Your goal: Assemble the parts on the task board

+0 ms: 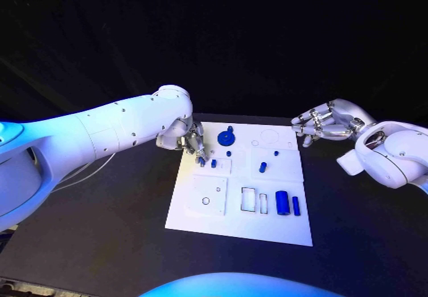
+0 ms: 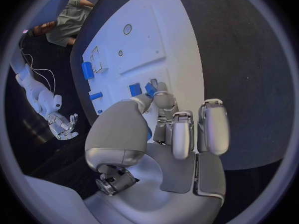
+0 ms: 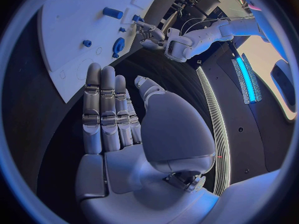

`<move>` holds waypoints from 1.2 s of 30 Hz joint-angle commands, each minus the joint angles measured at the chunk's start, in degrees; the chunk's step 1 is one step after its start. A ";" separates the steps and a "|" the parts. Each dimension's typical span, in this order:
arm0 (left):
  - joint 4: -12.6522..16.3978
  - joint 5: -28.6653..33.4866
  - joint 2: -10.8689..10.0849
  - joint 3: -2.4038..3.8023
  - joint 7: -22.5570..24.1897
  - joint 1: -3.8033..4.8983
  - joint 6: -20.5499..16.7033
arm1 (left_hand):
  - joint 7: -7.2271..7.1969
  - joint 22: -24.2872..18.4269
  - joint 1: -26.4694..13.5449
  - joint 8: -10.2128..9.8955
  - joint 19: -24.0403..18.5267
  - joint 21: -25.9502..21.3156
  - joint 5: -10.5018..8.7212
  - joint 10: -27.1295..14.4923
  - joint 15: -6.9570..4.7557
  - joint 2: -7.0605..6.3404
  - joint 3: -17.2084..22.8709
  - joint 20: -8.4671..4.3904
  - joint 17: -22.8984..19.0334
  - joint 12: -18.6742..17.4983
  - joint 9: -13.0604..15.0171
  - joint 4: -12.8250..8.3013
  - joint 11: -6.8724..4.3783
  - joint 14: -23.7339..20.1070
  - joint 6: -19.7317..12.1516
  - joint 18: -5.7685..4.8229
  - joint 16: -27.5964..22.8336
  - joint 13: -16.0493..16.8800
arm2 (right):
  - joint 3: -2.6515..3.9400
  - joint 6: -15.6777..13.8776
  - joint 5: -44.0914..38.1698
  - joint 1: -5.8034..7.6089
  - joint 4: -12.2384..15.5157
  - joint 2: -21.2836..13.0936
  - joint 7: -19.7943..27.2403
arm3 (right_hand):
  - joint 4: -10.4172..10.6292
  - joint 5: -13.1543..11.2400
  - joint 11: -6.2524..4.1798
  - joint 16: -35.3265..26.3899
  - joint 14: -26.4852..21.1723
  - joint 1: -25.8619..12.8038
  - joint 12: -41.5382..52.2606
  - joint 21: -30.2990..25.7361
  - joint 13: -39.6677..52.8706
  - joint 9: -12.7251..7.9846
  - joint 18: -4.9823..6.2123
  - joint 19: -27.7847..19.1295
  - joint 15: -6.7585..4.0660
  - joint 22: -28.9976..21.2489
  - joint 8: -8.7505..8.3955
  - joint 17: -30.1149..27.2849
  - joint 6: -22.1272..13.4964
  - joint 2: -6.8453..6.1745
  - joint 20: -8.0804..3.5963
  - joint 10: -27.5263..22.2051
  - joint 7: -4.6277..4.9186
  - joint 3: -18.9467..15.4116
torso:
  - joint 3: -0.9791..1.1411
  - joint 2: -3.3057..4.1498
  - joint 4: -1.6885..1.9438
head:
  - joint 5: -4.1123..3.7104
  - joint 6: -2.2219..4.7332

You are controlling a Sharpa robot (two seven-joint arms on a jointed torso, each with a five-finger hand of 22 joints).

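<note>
The white task board (image 1: 207,216) lies in the middle of the table. My left hand (image 1: 185,140) reaches down over its far left part; thumb and a fingertip pinch a small blue part (image 1: 201,163), also seen at the fingertips in the left wrist view (image 2: 150,88). A second small blue part (image 1: 213,163) stands just beside it. A blue gear (image 1: 226,136) sits at the board's far edge. A blue cylinder (image 1: 282,202) and a thin blue bar (image 1: 296,206) lie near the right side. My right hand (image 1: 323,127) hovers off the board's far right corner, fingers together and holding nothing.
More small blue pieces stand mid-board (image 1: 263,166), (image 1: 229,153). Rectangular slots (image 1: 248,199) and a round hole (image 1: 206,200) mark the near half of the board. Black table (image 1: 107,235) surrounds the board on all sides.
</note>
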 commanded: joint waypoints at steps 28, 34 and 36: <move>2.70 -0.01 -1.50 -0.29 -1.57 -0.76 -1.61 | 0.21 1.51 -0.83 -0.99 0.34 -0.14 0.08 -0.03 0.19 -0.96 -1.67 0.09 14.31 0.22 -0.06 0.99 0.28 5.67 0.58 -0.78 0.17 0.44 | 0.01 0.35 -0.08 -0.01 -0.28 0.04 0.39 | 0.29 0.32 -0.05 -0.39 -0.21 -0.41 0.20 -0.37 0.09 0.06 -0.15 -0.03 0.01 -0.06 0.09 0.08 -0.45 -0.15 0.21 -0.52 -0.12 0.03 | -0.02 0.02 -0.04 | 0.16 0.17; 3.25 -0.15 -1.77 -0.27 -1.60 -0.76 -1.79 | 0.23 1.47 -1.13 -1.14 0.33 -0.16 0.08 -0.03 0.20 -1.08 -2.02 0.08 14.32 0.21 -0.07 1.30 0.29 5.67 0.68 -0.77 0.17 0.47 | 0.01 0.36 -0.09 -0.01 -0.33 0.05 0.39 | 0.29 0.32 -0.05 -0.39 -0.21 -0.41 0.20 -0.37 0.09 0.06 -0.15 -0.03 0.01 -0.06 0.09 0.08 -0.45 -0.15 0.21 -0.52 -0.12 0.03 | -0.03 -0.02 -0.02 | 0.19 0.15; 3.55 -0.27 -1.96 -0.24 -1.61 -0.76 -1.92 | 0.23 1.44 -1.24 -1.19 0.31 -0.19 0.08 -0.03 0.20 -1.14 -2.15 0.08 14.31 0.21 -0.08 1.40 0.30 5.67 0.71 -0.76 0.17 0.47 | 0.01 0.35 -0.09 -0.01 -0.35 0.05 0.39 | 0.29 0.32 -0.05 -0.39 -0.21 -0.41 0.20 -0.37 0.09 0.06 -0.15 -0.03 0.01 -0.06 0.09 0.08 -0.45 -0.15 0.21 -0.52 -0.12 0.03 | -0.04 -0.01 -0.01 | 0.21 0.12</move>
